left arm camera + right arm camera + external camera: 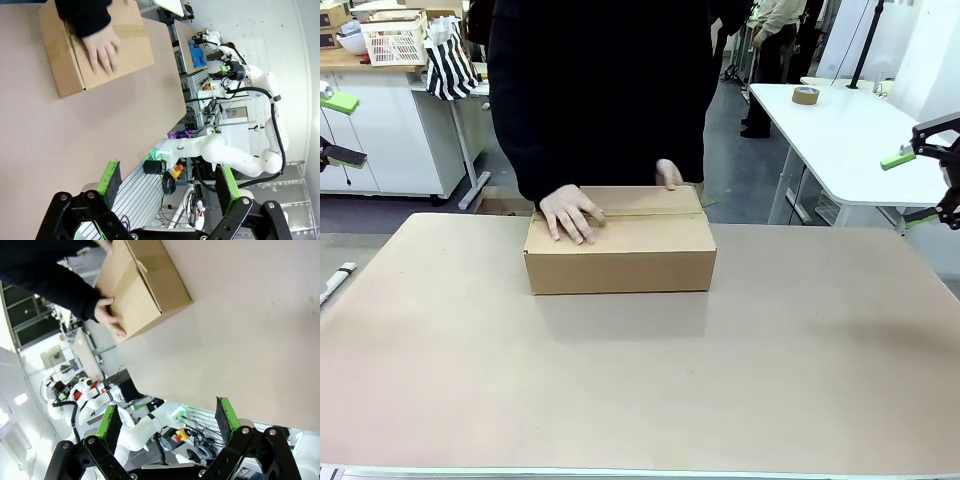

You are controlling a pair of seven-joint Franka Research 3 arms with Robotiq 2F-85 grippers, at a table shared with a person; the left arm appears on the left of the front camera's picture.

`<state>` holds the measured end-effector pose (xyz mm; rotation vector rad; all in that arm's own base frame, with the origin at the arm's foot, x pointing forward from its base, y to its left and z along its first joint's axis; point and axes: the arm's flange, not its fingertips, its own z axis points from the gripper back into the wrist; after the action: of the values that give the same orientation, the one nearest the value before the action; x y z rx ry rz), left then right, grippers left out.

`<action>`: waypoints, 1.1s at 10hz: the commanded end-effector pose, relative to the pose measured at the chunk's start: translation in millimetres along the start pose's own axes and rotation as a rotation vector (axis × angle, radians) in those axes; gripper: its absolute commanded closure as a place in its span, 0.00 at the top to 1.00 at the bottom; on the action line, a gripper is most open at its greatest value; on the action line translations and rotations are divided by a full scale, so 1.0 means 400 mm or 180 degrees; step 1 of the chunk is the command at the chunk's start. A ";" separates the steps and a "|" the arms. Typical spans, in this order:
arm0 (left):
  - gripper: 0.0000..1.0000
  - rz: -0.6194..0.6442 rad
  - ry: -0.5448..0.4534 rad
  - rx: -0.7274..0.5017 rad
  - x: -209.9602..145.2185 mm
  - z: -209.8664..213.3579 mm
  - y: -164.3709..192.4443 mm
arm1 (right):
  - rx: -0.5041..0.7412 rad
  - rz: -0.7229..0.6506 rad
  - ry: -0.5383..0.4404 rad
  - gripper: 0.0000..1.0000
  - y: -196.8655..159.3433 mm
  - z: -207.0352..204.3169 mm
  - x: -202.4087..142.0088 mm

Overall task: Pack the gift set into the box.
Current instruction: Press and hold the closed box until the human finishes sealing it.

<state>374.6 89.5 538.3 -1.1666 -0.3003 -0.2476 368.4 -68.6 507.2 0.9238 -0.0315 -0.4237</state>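
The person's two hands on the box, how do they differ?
The hand at picture left lies flat on the box top, fingers over the tape. The other hand rests at the far edge, mostly hidden behind the box. Both touch the box.

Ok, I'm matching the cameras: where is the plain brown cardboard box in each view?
Front view: plain brown cardboard box centre, toward the far edge.
Left wrist view: box at top left.
Right wrist view: box at top, left of centre.
Shared landmark: person's hand on it.
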 end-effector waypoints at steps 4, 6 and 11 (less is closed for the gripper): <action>1.00 -0.0033 -0.0065 -0.0053 -0.001 -0.007 -0.002 | -0.0050 0.0001 0.0019 1.00 -0.005 0.008 -0.002; 1.00 -0.0033 -0.0065 -0.0053 -0.001 -0.007 -0.002 | -0.0050 0.0001 0.0019 1.00 -0.005 0.008 -0.002; 1.00 -0.0033 -0.0065 -0.0053 -0.001 -0.007 -0.002 | -0.0050 0.0001 0.0019 1.00 -0.005 0.008 -0.002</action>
<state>374.6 89.5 538.3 -1.1667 -0.3003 -0.2475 368.4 -68.6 507.2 0.9238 -0.0315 -0.4238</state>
